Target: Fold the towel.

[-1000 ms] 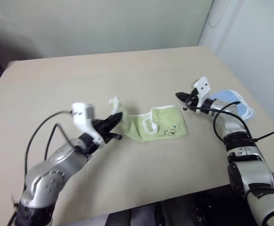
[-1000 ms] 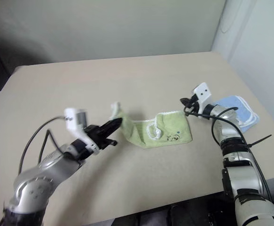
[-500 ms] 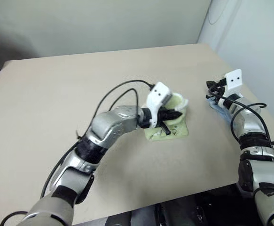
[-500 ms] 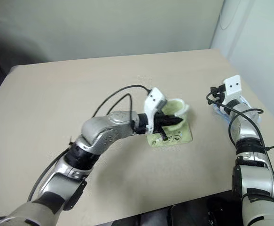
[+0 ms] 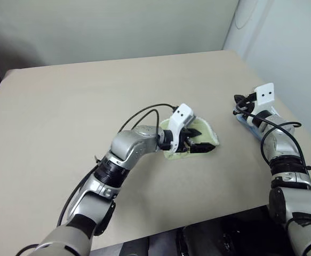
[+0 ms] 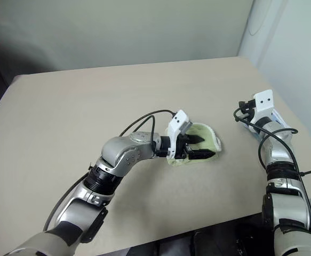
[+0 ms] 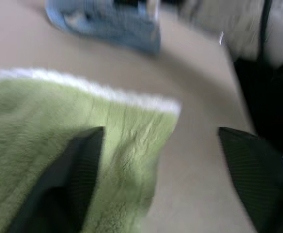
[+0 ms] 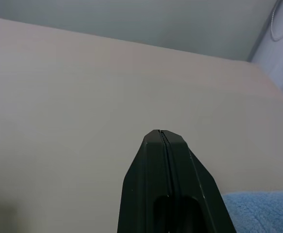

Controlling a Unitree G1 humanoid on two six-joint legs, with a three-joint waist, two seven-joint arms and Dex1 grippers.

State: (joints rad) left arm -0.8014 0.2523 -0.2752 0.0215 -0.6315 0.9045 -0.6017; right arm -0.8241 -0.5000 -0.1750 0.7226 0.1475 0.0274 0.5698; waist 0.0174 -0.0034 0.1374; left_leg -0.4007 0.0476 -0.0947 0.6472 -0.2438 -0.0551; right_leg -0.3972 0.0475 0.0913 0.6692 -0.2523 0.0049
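The broad beige tabletop [image 5: 64, 106] lies bare across its whole left half, so there is plenty of room on that side to draw cloth out or smooth it. Near the middle sits the small light-green terry towel with white stitched edging [image 6: 207, 133], bunched into a doubled-over heap with its layers resting loosely on one another. It looks light, limp and soft; it will likely sag and slide on the smooth surface rather than hold a crease, so I judge a pinch on the stitched white edge or a corner the safest hold, since the thick pile in the middle may bunch. The left hand [image 6: 200, 148] reaches over the towel from the left with its two black fingers [image 7: 78, 179] spread wide, one lying on the green pile, gripping nothing. Further right, close to the tabletop's right edge, the right hand [image 5: 239, 100] hovers with its fingers pressed together and empty, just above a light blue cloth with white trim [image 8: 262, 211]. That side is tight: the drop-off is near, and the blue cloth crowds it
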